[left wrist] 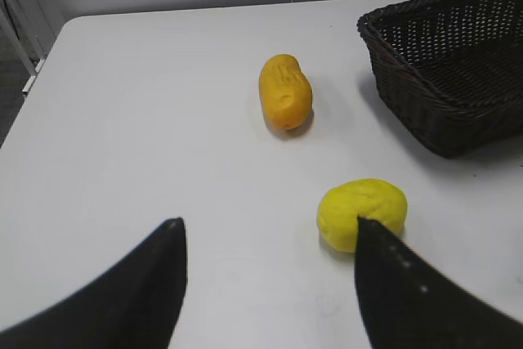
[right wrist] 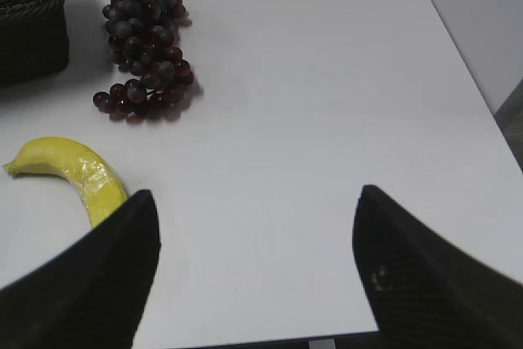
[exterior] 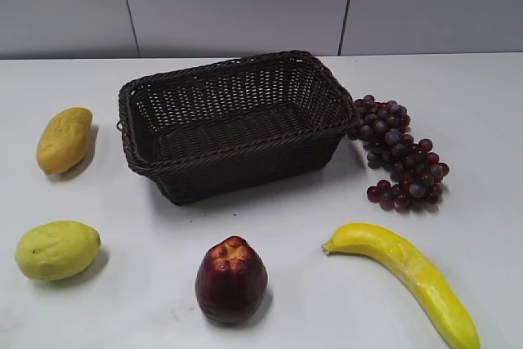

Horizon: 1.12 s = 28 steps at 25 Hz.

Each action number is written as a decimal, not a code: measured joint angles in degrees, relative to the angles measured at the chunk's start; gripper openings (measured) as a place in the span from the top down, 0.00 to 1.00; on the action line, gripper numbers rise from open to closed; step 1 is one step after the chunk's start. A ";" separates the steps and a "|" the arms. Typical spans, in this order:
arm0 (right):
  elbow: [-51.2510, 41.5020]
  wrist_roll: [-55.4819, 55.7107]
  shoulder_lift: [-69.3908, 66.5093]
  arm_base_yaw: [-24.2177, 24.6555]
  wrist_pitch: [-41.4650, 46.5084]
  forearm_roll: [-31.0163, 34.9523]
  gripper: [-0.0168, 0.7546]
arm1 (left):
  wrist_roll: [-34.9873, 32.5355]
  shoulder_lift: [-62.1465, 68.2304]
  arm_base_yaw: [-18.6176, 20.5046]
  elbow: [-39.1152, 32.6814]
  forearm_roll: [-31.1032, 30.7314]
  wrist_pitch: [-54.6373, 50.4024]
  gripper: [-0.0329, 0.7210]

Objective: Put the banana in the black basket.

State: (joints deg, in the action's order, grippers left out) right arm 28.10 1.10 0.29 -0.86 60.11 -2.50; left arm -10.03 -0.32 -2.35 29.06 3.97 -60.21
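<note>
**Kid:** What do you see on the table?

**Robot:** I see a white table [exterior: 294, 234] with fruit all around a black basket [exterior: 233, 124]. The basket sits in the middle at the back, and nothing is in it.

**Kid:** Where is the banana?

**Robot:** The banana [exterior: 406, 273] lies flat on the table, at the front on my right side. It is well apart from the basket. Its stem end points toward the red apple [exterior: 231, 279]. From my right wrist I see that same end; one of my dark fingers hides the rest.

**Kid:** Are you holding it?

**Robot:** No. My right gripper [right wrist: 255, 243] is spread wide with nothing between its fingers. It hangs high over the table, well away from the banana. My left gripper [left wrist: 270, 271] is spread wide too, and holds nothing.

**Kid:** What else is there?

**Robot:** Dark red grapes [exterior: 399, 153] lie just to the right of the basket, between it and the banana. On my left there is a yellow-orange mango [exterior: 64, 140] farther back, and a yellow-green lemon [exterior: 57, 249] nearer the front. My left fingers hang well away from the lemon, but one finger tip covers a bit of it in my left wrist view
</note>
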 joint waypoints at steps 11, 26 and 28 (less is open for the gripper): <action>0.00 0.00 0.00 0.00 0.00 0.00 0.21 | 0.00 0.00 0.00 0.00 0.00 0.00 0.32; 1.58 0.13 -5.47 0.00 -12.03 3.61 0.17 | 0.00 0.00 0.00 0.00 0.00 0.00 0.32; 1.58 0.13 -8.24 0.00 -17.26 3.61 0.17 | 0.00 0.00 0.00 0.00 0.00 0.00 0.32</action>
State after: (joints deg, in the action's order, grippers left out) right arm 29.68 1.23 -7.95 -0.86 42.85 1.11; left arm -10.03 -0.32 -2.35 29.06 3.97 -60.21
